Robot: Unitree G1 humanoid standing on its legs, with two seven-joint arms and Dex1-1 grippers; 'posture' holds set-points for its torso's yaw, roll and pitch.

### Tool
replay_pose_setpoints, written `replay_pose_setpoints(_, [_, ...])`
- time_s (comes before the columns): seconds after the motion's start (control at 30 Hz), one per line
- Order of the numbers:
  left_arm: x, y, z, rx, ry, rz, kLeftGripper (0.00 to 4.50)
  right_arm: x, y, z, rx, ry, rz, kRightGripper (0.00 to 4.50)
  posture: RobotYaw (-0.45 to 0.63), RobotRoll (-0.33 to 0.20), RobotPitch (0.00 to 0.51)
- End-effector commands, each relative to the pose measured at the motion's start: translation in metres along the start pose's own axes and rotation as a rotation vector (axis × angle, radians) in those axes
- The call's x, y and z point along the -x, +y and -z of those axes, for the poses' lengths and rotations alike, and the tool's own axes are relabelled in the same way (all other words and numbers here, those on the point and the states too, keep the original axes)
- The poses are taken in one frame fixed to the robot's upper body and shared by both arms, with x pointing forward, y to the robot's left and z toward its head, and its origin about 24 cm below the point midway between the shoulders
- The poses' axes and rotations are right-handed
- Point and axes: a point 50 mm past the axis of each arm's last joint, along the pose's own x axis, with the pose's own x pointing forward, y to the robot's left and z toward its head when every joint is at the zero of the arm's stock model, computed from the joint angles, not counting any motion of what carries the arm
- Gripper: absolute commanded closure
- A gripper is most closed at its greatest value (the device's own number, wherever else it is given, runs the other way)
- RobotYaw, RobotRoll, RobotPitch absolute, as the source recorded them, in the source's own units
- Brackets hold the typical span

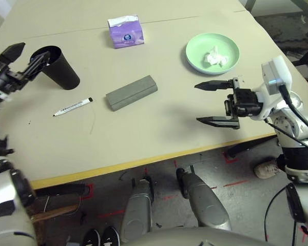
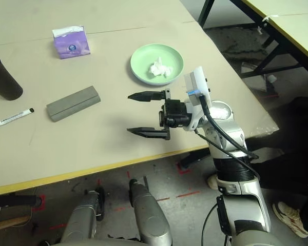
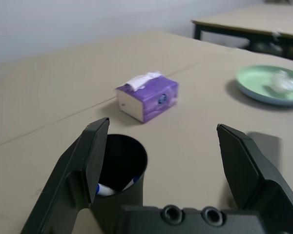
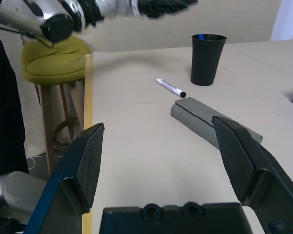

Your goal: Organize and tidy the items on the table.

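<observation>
My left gripper (image 1: 26, 56) hangs open just left of the upright black cup (image 1: 59, 66), one finger by its rim. Inside the cup lies a blue-capped marker (image 3: 105, 189). A white marker with a black cap (image 1: 73, 106) lies on the table (image 1: 159, 138) in front of the cup. To its right sits the grey glasses case (image 1: 132, 93). The purple tissue box (image 1: 126, 32) stands at the back. A crumpled tissue (image 1: 215, 57) rests on the green plate (image 1: 196, 51) at the right. Over the table's front right, my right gripper (image 1: 197, 102) is open and empty, pointing left toward the case.
The table's yellow front edge (image 1: 143, 161) runs below both arms. A stool with a yellow-green cushion (image 4: 56, 58) stands in front of the table's front edge, at the left. Another table (image 2: 287, 20) stands off to the right, and a person's shoe (image 1: 267, 168) is on the floor.
</observation>
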Motion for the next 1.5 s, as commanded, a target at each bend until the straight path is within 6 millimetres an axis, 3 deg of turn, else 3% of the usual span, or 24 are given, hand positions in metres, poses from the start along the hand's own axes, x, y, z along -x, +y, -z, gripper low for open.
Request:
replay_pose_setpoints(0.03, [0.007, -0.001, -0.018, -0.016, 0.051, 0.093, 0.03, -0.002, 0.001, 0.005, -0.013, 0.007, -0.024, 0.00, -0.18, 0.000, 0.271])
replay_pose_setpoints(0.2, [0.006, -0.006, -0.036, -0.091, 0.188, 0.229, 0.03, -0.003, -0.003, 0.017, -0.038, 0.058, 0.043, 0.00, -0.16, 0.000, 0.275])
replay_pose_setpoints(0.43, [-0.006, -0.012, -0.037, -0.141, 0.310, 0.355, 0.03, 0.004, -0.009, 0.037, -0.046, 0.177, 0.226, 0.00, -0.18, 0.000, 0.282])
replay_pose_setpoints(0.63, [-0.007, -0.016, -0.022, -0.207, 0.510, 0.431, 0.03, 0.011, -0.006, 0.042, -0.060, 0.216, 0.328, 0.00, -0.19, 0.000, 0.285])
replay_pose_setpoints(0.93, [-0.019, -0.022, -0.016, -0.271, 0.607, 0.522, 0.03, 0.011, -0.002, 0.042, -0.067, 0.196, 0.341, 0.00, -0.20, 0.000, 0.284])
replay_pose_setpoints(1.5, [-0.046, -0.031, 0.031, -0.394, 0.770, 0.672, 0.03, 0.001, 0.008, 0.028, -0.056, 0.142, 0.297, 0.00, -0.25, 0.000, 0.287])
